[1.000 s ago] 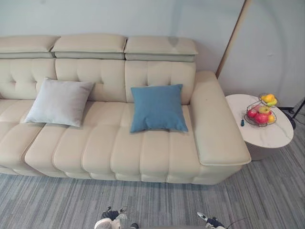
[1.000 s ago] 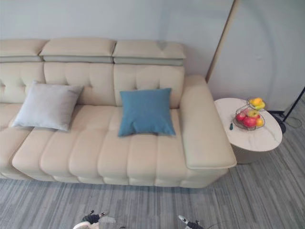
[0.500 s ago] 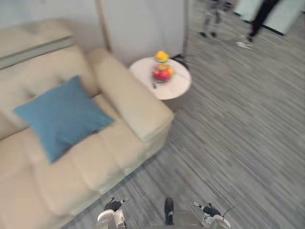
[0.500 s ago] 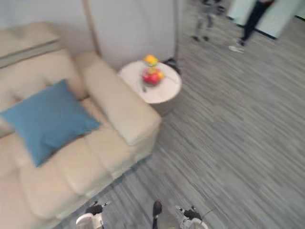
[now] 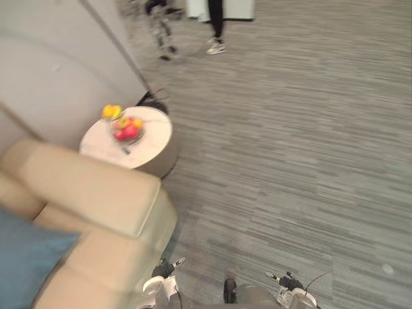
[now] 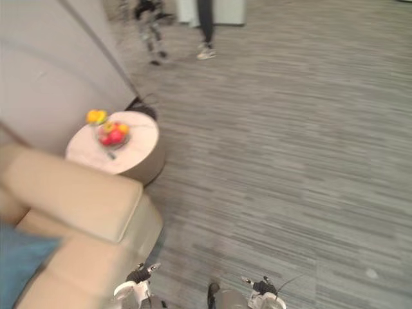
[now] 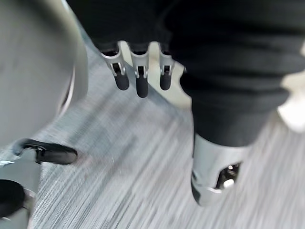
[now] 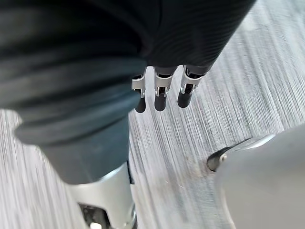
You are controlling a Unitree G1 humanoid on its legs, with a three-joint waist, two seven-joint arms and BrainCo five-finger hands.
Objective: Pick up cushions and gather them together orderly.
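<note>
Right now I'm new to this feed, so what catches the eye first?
The bright fruit bowl on the round table beside the sofa stands out. A blue cushion lies on the sofa at the lower left edge, and a person's legs show across the grey floor.

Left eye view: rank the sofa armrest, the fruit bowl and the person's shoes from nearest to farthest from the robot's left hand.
1. Sofa armrest, just ahead-left of the left hand.
2. Fruit bowl, on the round table beyond the armrest.
3. Person's shoes, far across the carpet.
</note>
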